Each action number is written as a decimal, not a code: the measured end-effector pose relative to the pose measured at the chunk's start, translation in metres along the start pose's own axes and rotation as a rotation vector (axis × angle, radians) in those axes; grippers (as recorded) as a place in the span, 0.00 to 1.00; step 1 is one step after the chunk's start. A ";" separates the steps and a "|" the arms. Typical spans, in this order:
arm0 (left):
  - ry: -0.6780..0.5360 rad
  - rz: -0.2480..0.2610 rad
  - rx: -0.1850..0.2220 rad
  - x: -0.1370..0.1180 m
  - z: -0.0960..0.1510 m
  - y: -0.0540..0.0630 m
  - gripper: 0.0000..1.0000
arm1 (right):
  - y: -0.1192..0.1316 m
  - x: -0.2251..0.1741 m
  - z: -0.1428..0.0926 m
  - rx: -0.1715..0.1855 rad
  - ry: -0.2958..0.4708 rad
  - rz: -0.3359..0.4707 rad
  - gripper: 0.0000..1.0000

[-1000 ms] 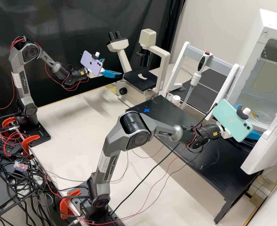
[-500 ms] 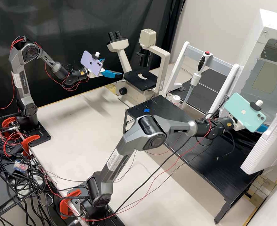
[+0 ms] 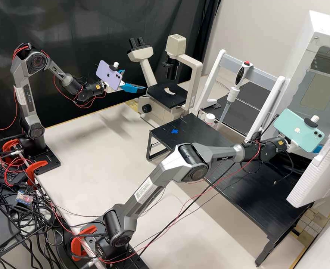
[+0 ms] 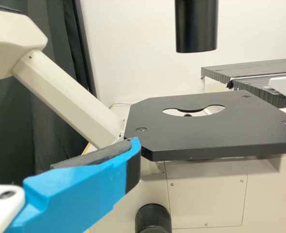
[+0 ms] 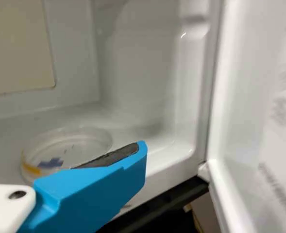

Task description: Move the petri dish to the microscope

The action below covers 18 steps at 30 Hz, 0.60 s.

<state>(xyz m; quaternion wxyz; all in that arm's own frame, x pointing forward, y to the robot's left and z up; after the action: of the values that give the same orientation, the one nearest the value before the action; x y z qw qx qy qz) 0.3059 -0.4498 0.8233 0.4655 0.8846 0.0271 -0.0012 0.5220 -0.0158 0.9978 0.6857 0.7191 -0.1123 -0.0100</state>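
Behind the mint phone in the high view is my right gripper point(image 3: 317, 149), at the white chamber's opening. The right wrist view has the right gripper point(image 5: 142, 153) open, its bare dark pad showing. Beyond that finger, the clear round petri dish point(image 5: 84, 141), with blue and orange marks, lies flat on the chamber floor, partly covered by the finger and apart from its tip. My left gripper point(image 3: 136, 80) stands open beside the microscope point(image 3: 165, 94). In the left wrist view the left gripper point(image 4: 134, 153) is in front of the black microscope stage point(image 4: 181, 131).
The chamber's open door point(image 5: 249, 145) stands beside the right gripper. A black raised table point(image 3: 195, 136) is under the right arm. A pipette point(image 3: 233, 91) hangs on a white frame by a small white-capped bottle point(image 3: 209, 118). Cables hang from the right arm.
The right arm has stretched out rightward in the high view, its gripper moving farther right, along the chamber door. The left arm has kept still.
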 end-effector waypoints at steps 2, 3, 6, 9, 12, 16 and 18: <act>0.000 0.000 0.000 0.000 0.000 0.000 1.00 | -0.007 0.002 0.000 -0.017 -0.008 -0.017 1.00; 0.000 0.000 0.000 0.000 0.000 0.000 1.00 | -0.011 0.003 0.000 -0.025 -0.011 -0.027 1.00; 0.000 0.000 0.000 0.000 0.000 0.000 1.00 | -0.019 0.005 0.001 -0.042 -0.012 -0.045 1.00; 0.000 0.000 0.000 0.000 0.000 0.000 1.00 | -0.022 0.006 0.002 -0.047 -0.012 -0.050 1.00; 0.000 0.000 0.000 0.000 0.000 0.000 1.00 | -0.022 0.009 0.002 -0.056 -0.007 -0.047 1.00; 0.000 0.000 0.000 0.000 0.000 0.000 1.00 | -0.023 0.011 0.003 -0.056 -0.005 -0.045 1.00; 0.000 0.000 0.000 0.000 0.000 0.000 1.00 | -0.023 0.011 0.003 -0.056 -0.005 -0.045 1.00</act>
<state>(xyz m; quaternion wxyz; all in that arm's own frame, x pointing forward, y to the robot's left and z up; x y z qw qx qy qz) 0.3059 -0.4498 0.8233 0.4655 0.8846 0.0271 -0.0012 0.5359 -0.0202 0.9762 0.7047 0.7021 -0.0975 -0.0306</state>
